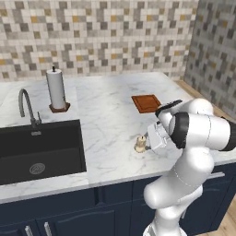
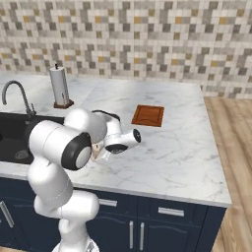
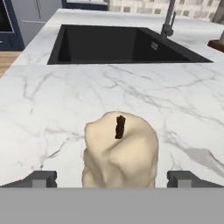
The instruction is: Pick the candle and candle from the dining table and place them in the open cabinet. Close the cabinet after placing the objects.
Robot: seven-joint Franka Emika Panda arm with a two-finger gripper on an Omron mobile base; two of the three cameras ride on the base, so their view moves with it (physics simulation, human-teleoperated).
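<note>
Left base view, left to right: black sink (image 1: pixel 39 150) with curved faucet (image 1: pixel 26 108) sitting at the far left of the marbled counter (image 1: pixel 106 120). Paper-towel roll (image 1: pixel 56 90) standing upright on its brown base just right of the faucet. Brown square board (image 1: pixel 146 103) lying flat further right. Pale cream candle (image 1: pixel 140 144) standing upright near the counter's front edge, right at the front of the arm's hand.

Hand view: the candle (image 3: pixel 120 151) is sitting close before the camera, dark wick (image 3: pixel 120 126) pointing up, between the two fingers (image 3: pixel 41 179), which are standing spread wide to either side (neither is touching the wax). Gripper (image 3: pixel 113 179) is hovering low over the counter. Second candle: cannot tell where.
</note>
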